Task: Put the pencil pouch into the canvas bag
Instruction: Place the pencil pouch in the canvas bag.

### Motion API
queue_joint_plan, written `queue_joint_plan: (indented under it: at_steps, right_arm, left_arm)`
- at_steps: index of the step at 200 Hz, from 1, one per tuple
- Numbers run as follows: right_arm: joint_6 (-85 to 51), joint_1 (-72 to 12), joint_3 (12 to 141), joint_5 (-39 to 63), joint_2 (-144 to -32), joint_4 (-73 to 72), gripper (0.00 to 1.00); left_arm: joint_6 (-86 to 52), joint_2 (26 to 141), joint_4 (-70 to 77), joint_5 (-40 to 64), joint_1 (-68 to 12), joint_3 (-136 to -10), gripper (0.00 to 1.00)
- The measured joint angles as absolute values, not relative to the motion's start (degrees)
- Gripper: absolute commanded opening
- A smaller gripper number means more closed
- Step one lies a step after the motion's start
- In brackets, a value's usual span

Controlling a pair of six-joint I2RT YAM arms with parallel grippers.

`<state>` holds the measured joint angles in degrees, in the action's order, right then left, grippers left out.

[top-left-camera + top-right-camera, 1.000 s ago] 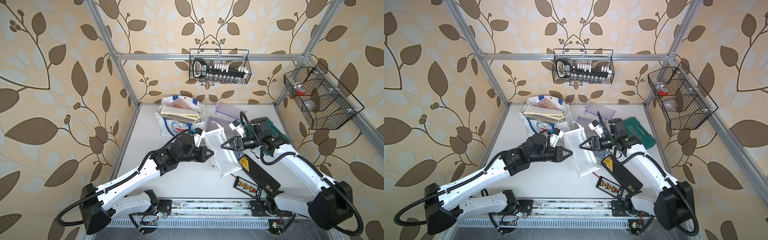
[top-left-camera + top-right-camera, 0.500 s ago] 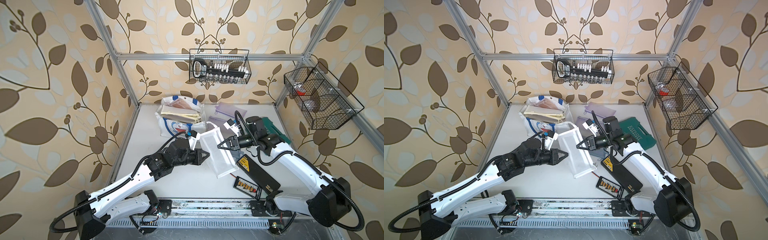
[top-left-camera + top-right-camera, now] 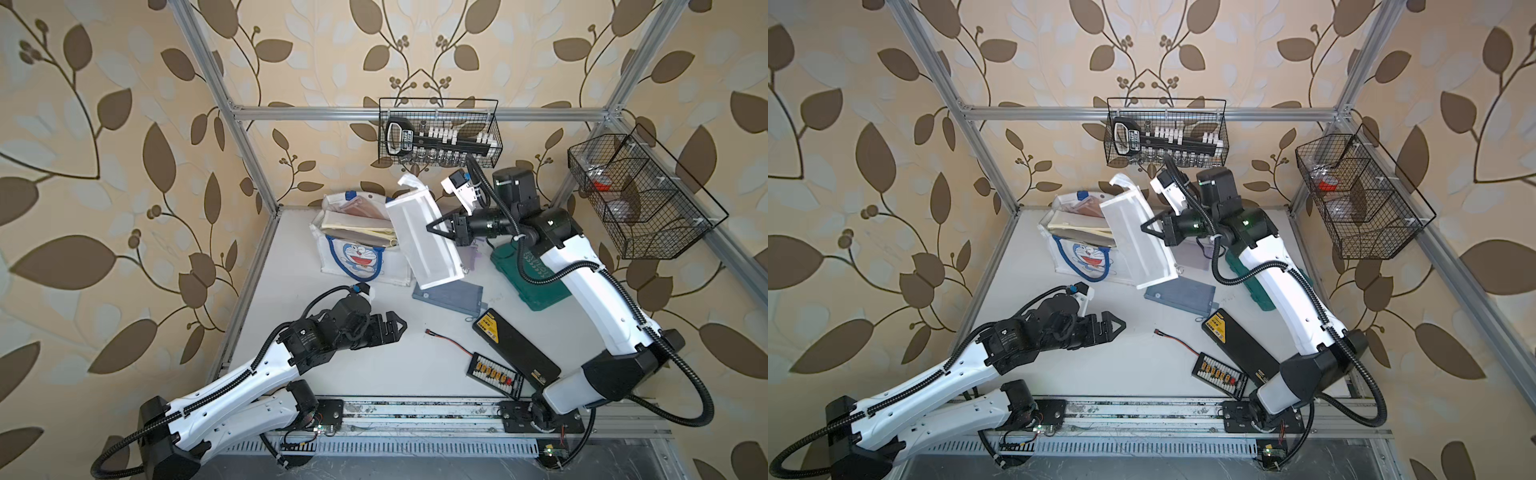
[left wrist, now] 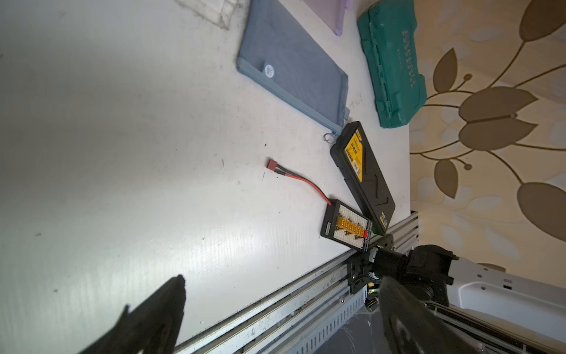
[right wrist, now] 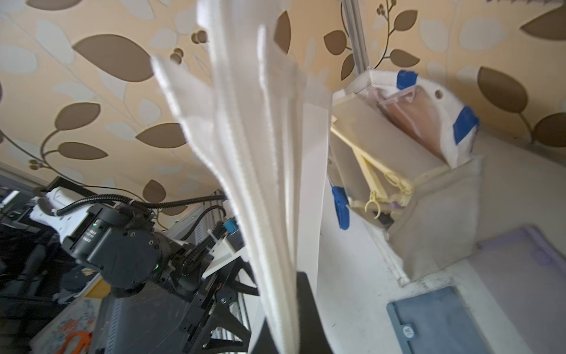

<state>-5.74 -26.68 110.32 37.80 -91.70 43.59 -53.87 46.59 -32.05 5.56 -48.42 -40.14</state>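
The pencil pouch [image 3: 419,241] [image 3: 1138,243] is a flat white mesh pouch, held tilted in the air. My right gripper [image 3: 432,228] [image 3: 1146,228] is shut on its long edge. In the right wrist view the pouch [image 5: 260,153] runs up from between the gripper's [image 5: 284,325] dark fingers. The canvas bag [image 3: 353,259] [image 3: 1084,257] [image 5: 444,214] stands at the back left, white with blue trim and a cartoon cat face. It holds beige and brown flat items, and the pouch overlaps its right edge. My left gripper [image 3: 401,326] [image 3: 1121,323] [image 4: 281,279] is open and empty, low over the table's front left.
A blue-grey flat pouch [image 3: 449,293] lies under the pencil pouch's lower end, with a purple pouch [image 5: 520,260] beside it. A green tool case [image 3: 528,278], a black case [image 3: 515,347] and a connector board [image 3: 494,370] lie at the right. Wire baskets [image 3: 440,133] [image 3: 636,195] hang on the walls.
My left gripper opened, let go of the pouch and drew back toward the front left. My right gripper shut on the pouch and carried it up and back beside the bag.
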Motion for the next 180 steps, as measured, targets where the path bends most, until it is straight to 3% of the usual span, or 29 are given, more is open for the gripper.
queue_joint_plan:
  at_steps: [27,45,118,180]
  right_arm:
    - [0.01,-29.87,130.04,31.11,-101.80,48.29,0.00]
    - [3.18,-32.03,136.64,27.29,-106.32,48.45,0.00]
    - [16.12,-40.12,138.58,10.85,-117.69,37.43,0.00]
    - [28.05,-43.88,139.52,-4.19,-126.23,22.72,0.00]
  left_arm:
    - [-57.21,39.29,-36.97,4.80,-48.42,-37.39,0.99]
    - [-59.02,34.74,-40.25,3.99,-48.42,-37.12,0.98]
    - [-66.19,19.99,-57.63,-0.71,-48.42,-38.96,0.98]
    - [-69.21,14.63,-68.84,-5.82,-48.42,-42.83,0.98]
